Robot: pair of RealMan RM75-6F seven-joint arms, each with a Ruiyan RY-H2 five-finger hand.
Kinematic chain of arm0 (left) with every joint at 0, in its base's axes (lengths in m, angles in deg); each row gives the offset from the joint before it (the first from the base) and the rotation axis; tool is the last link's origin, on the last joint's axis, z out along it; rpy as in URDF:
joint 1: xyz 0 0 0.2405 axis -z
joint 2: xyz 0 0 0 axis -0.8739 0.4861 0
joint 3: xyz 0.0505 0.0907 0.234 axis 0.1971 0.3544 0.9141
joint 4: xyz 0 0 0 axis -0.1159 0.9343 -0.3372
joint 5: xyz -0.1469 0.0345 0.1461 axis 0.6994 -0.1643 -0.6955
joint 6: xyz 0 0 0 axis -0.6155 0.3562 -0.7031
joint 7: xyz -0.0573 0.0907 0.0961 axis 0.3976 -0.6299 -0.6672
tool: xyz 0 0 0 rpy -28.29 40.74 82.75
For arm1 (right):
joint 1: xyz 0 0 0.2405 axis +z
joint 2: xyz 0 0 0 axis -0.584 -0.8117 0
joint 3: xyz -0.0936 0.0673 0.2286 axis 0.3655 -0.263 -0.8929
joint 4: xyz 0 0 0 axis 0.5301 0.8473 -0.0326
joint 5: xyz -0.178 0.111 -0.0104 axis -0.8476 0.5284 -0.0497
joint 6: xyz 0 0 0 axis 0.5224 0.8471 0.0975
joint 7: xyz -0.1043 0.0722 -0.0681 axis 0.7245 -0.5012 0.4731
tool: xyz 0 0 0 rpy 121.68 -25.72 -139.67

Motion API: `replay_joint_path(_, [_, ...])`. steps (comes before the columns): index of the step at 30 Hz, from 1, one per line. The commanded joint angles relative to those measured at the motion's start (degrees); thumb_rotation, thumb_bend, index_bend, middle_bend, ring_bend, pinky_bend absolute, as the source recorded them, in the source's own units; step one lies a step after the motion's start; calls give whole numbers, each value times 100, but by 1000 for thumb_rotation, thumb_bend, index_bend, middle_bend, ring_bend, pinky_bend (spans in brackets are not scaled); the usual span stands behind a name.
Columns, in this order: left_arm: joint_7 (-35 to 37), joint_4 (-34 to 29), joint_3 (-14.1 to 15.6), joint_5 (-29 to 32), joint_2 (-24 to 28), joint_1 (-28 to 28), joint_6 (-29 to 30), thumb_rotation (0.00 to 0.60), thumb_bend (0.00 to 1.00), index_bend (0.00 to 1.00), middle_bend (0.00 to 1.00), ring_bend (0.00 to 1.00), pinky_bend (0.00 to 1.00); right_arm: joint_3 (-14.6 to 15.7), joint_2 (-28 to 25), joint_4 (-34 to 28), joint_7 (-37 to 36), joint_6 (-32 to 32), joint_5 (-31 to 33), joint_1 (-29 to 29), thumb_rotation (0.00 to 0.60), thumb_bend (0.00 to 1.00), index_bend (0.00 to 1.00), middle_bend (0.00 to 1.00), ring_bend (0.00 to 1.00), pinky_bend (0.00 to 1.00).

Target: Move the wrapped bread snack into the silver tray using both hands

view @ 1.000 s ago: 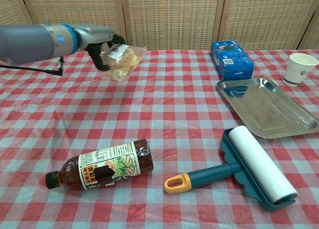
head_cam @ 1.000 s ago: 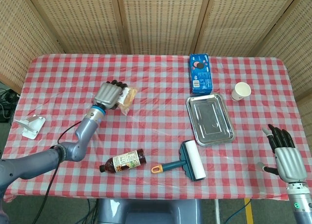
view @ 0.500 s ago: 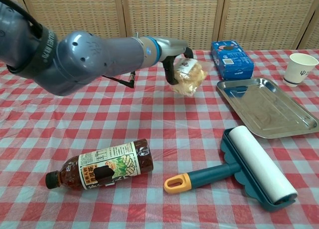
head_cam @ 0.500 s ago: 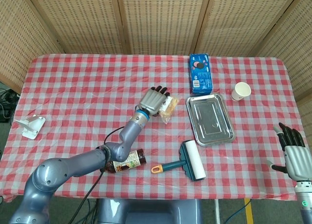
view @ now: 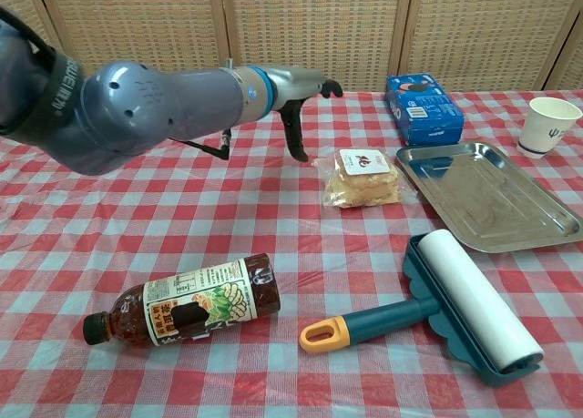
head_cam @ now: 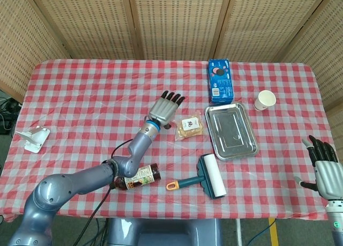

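The wrapped bread snack (head_cam: 190,126) (view: 363,176) lies flat on the checked cloth, just left of the silver tray (head_cam: 231,131) (view: 487,195), whose inside is bare. My left hand (head_cam: 165,108) (view: 299,108) hovers to the snack's left with its fingers spread and nothing in it. My right hand (head_cam: 325,170) hangs off the table's front right corner, fingers apart and holding nothing; only the head view shows it.
A lint roller (head_cam: 206,177) (view: 455,302) lies in front of the tray. A brown bottle (head_cam: 136,177) (view: 184,309) lies on its side at the front left. A blue biscuit box (head_cam: 220,81) and a paper cup (head_cam: 265,100) stand behind the tray.
My left hand carried the snack rightward across the table, let it go beside the tray and drew back to the left with fingers spread. My right hand barely shifted.
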Motion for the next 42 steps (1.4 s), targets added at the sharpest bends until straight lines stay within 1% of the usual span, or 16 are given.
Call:
replay_joint_path(1, [424,-930,99,-518,752,-604,590,600,191,0,0,0,0,16,23,-13,62,-29,-21,17,600,53,3,0,0,0])
replay_joint_path(6, [783,-2140,294,-1113,1841,-1344,1241,600,190,0,0,0,0,51,82,-50,217,-83,-81,61,600,53,3,0,0,0])
replay_joint_path(10, [1062,-2889,457,-1369,2556,-1894,1623,600,177,0,0,0,0,87,134,-88,393,-136,-114,91,600,53,3,0,0,0])
replay_joint_path(13, [1264,-3359,620,-1503,3030,-2352,1967,600,172,0,0,0,0,106,171,-125,510,-149,-150,110,600,53,3,0,0,0])
replay_joint_path(15, [1426,-3668,770,-1697,3317,-2711,2284,600,169,0,0,0,0,114,201,-148,605,-155,-154,117,600,53,3,0,0,0])
replay_joint_path(18, [1714,-3965,1023,-2100,3587,-3249,2787,600,164,0,0,0,0,112,243,-174,714,-154,-154,128,600,53,3,0,0,0])
replay_joint_path(23, [1980,-4313,1473,-2508,3819,-4076,3520,600,161,0,0,0,0,94,311,-185,821,-138,-151,144,600,53,2,0,0,0])
replay_joint_path(28, [2215,-4295,1858,-3011,3659,-4833,4256,600,161,0,0,0,0,22,369,-205,881,-101,-81,157,600,53,0,0,0,0])
replay_joint_path(31, [2403,-4163,1968,-3221,3512,-5118,4441,600,161,0,0,0,0,-76,369,-298,810,-125,-39,228,600,52,0,0,0,0])
replay_joint_path(35, [2709,-3919,2042,-3353,3365,-5337,4387,600,161,0,0,0,0,-313,335,-519,851,-359,3,535,600,52,0,0,0,0])
replay_joint_path(38, [2668,-3819,1990,-3419,3356,-5422,4418,600,161,0,0,0,0,-547,312,-772,1223,-634,107,867,600,52,21,0,0,0])
replay_joint_path(42, [2501,-3913,1829,-3453,3339,-5517,4572,600,160,0,0,0,0,-972,440,-1229,1898,-1247,522,1505,600,53,56,0,0,0])
